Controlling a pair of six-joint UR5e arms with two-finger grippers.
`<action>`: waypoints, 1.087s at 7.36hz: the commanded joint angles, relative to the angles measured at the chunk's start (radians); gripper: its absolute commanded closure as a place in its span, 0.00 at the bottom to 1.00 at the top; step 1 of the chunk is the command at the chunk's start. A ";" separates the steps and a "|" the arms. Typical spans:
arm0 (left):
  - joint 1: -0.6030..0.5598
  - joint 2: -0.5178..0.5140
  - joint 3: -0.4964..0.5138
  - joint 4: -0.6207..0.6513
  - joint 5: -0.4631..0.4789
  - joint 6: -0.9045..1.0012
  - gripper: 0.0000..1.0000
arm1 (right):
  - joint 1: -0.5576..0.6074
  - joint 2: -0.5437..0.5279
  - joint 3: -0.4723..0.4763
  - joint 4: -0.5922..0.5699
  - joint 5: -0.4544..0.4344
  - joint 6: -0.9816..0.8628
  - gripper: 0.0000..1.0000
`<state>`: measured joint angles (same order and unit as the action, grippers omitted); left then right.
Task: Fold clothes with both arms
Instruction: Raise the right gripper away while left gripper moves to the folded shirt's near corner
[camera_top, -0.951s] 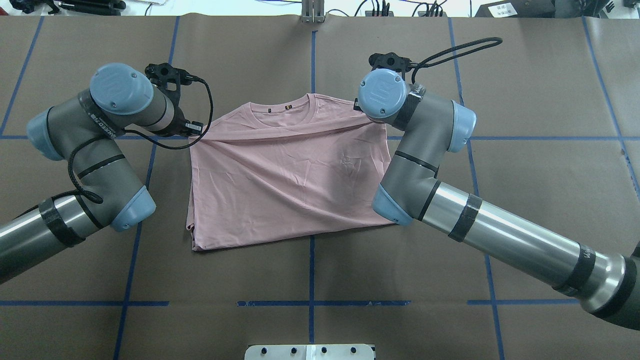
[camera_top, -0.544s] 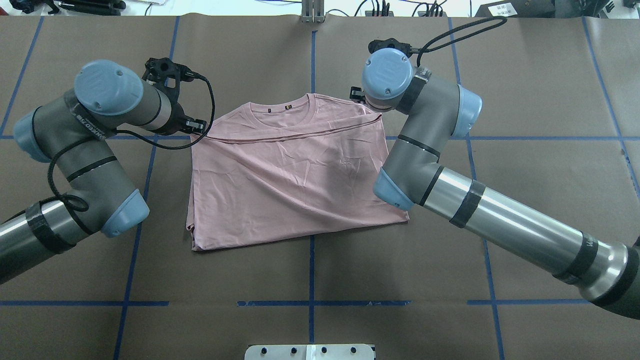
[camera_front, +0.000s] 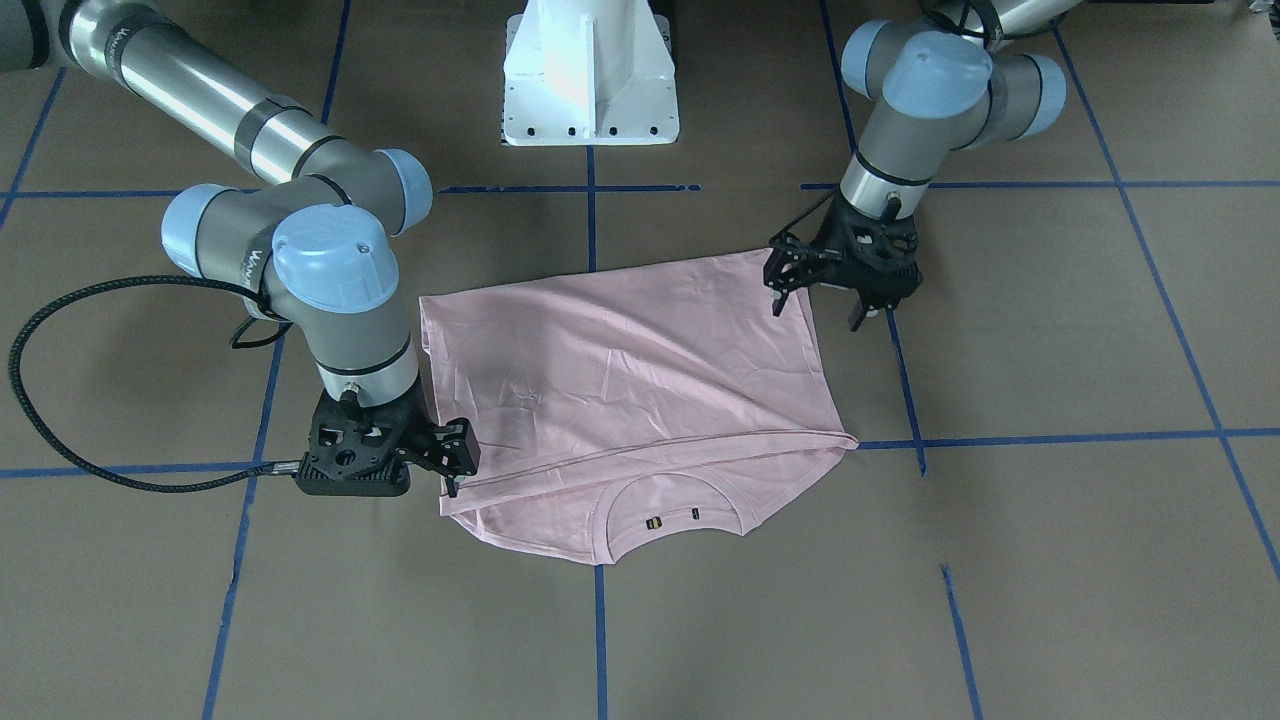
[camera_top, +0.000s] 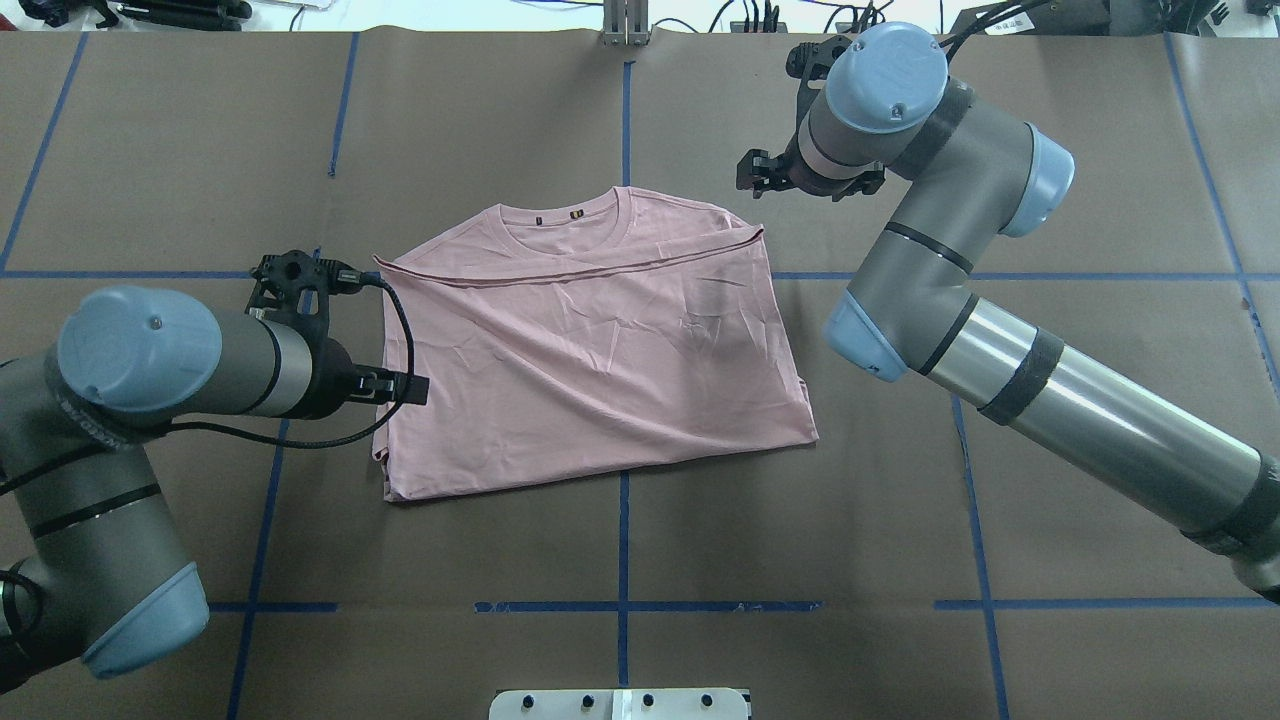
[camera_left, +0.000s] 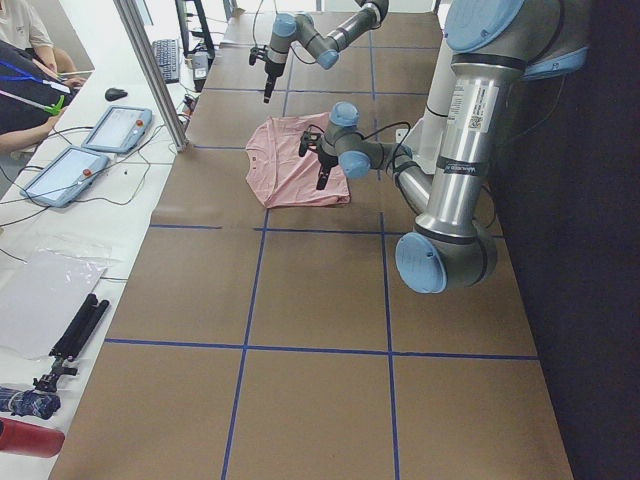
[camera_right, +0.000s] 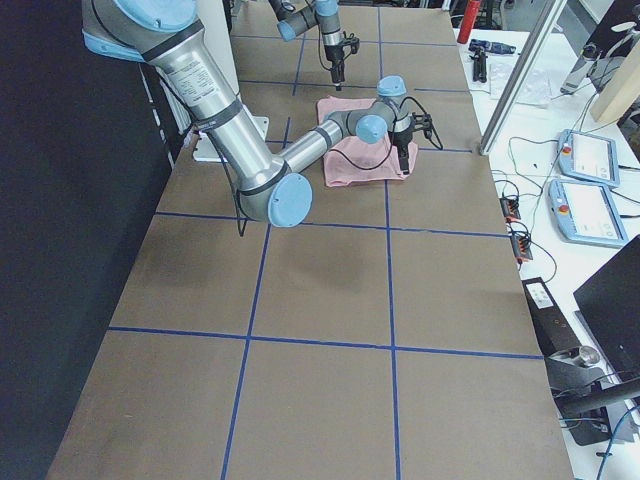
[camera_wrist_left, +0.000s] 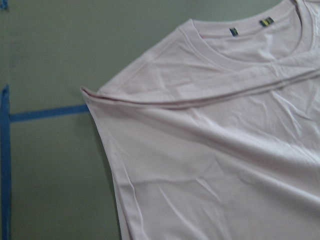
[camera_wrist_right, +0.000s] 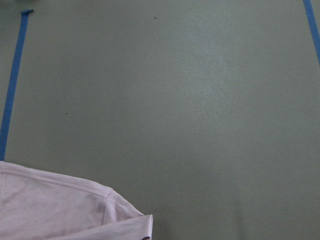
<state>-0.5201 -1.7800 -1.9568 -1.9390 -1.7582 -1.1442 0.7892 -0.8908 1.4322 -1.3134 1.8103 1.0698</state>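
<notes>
T-shirt (camera_top: 590, 350): I'm judging it light and limp.
Hold: I'm eyeing the shirt's corner away from the collar, for my left hand.
Left hand (camera_front: 818, 312): hanging wide open, empty.
Right hand (camera_top: 795, 182): gaping too, holding nothing.

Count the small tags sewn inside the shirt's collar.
2. Both sit inside the neck of the T-shirt: a dark tag left of centre in the overhead view, and a yellowish tag just right of it. None seems hidden.

we see bright, even overhead light; soft shadows lie on the t-shirt (camera_top: 590, 340) by the right arm (camera_top: 1090, 415), whose silver tube shows glare. both wrist views look greenish and slightly soft.
</notes>
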 joint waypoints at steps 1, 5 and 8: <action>0.060 0.014 0.037 0.000 0.039 -0.060 0.26 | 0.001 -0.005 0.007 0.000 0.003 0.001 0.00; 0.086 0.007 0.070 -0.003 0.057 -0.065 0.36 | 0.002 -0.007 0.008 0.002 0.003 0.001 0.00; 0.114 0.007 0.056 -0.003 0.049 -0.065 0.37 | 0.002 -0.008 0.008 0.002 0.001 0.001 0.00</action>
<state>-0.4151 -1.7733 -1.8948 -1.9420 -1.7054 -1.2087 0.7915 -0.8984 1.4404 -1.3116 1.8129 1.0701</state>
